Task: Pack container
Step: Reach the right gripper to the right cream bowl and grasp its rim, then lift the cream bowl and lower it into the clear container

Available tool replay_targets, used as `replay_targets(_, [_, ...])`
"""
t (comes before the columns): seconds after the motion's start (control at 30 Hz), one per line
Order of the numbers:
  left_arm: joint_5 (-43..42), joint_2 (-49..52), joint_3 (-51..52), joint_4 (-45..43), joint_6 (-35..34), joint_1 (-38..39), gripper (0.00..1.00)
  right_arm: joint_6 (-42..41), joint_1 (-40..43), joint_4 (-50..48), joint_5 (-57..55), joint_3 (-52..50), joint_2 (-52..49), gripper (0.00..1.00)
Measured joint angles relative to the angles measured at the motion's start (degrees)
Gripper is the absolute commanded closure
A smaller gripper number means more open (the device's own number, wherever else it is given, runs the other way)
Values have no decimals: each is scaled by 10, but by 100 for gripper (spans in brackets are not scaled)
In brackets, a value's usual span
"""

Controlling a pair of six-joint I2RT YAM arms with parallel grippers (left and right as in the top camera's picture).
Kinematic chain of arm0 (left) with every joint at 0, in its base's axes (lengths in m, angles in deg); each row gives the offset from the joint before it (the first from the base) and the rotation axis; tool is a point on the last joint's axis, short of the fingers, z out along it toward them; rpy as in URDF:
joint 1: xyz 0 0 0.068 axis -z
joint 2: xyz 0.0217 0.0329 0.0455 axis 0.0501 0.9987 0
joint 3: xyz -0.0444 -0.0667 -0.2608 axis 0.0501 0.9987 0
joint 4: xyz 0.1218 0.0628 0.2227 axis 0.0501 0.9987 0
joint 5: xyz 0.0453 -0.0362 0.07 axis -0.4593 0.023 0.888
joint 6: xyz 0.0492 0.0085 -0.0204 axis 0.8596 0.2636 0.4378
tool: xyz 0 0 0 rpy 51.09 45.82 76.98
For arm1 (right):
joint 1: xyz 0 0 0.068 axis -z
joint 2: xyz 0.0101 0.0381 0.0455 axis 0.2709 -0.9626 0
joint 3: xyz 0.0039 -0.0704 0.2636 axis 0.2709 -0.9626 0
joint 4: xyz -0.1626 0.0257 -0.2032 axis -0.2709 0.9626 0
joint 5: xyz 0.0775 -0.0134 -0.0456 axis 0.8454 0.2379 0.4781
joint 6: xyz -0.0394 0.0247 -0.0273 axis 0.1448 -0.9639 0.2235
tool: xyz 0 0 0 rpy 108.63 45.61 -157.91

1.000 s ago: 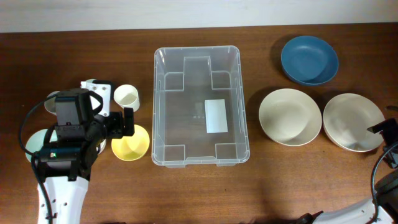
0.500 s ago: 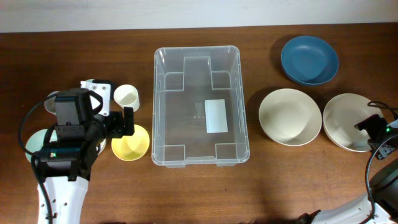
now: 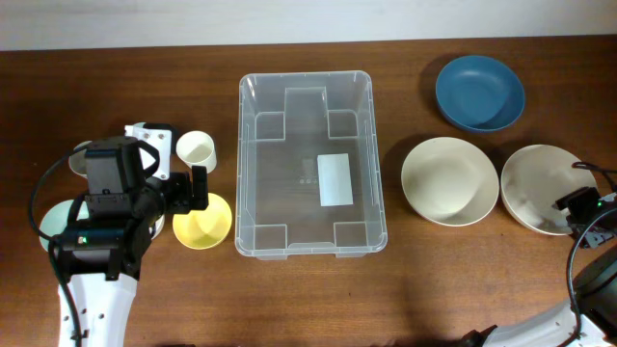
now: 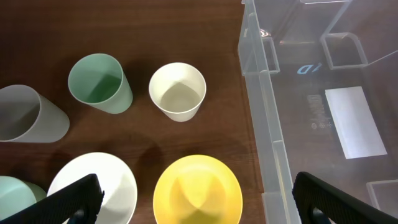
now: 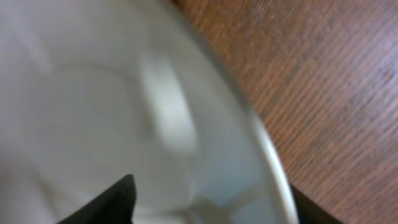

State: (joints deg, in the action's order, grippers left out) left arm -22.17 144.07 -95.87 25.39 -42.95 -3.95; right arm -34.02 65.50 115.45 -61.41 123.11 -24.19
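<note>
First pickup: the right gripper (image 3: 576,204) straddles the white bowl (image 3: 535,183) rim, part-open (no clamp evident). Next it must close and lift toward the container (image 3: 305,164). The left gripper (image 4: 208,199) hangs wide open, empty.

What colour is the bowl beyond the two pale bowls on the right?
The bowl is dark blue; the overhead view shows it best.

Setting: robot lab bench. Evidence: bare wooden table (image 3: 482,280) against a plain pale wall (image 3: 308,19); two cabled robot arms, left arm (image 3: 96,241) and right arm (image 3: 554,326); plastic bowls (image 3: 449,180) and cups (image 3: 196,148) laid out either side of a clear bin (image 3: 304,145).
</note>
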Motion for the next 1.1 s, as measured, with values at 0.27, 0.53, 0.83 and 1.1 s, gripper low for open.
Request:
replay_targets(0.27, [0,0,0,0,0,0,0,-3,0,0,-5,-4,0,60])
replay_targets(0.53, [0,0,0,0,0,0,0,-3,0,0,-5,-4,0,76])
replay_targets(0.83, [0,0,0,-2,0,0,0,-3,0,0,-7,-5,0,96])
replay_targets(1.1, [0,0,0,-2,0,0,0,-5,3,-1,1,-5,0,96])
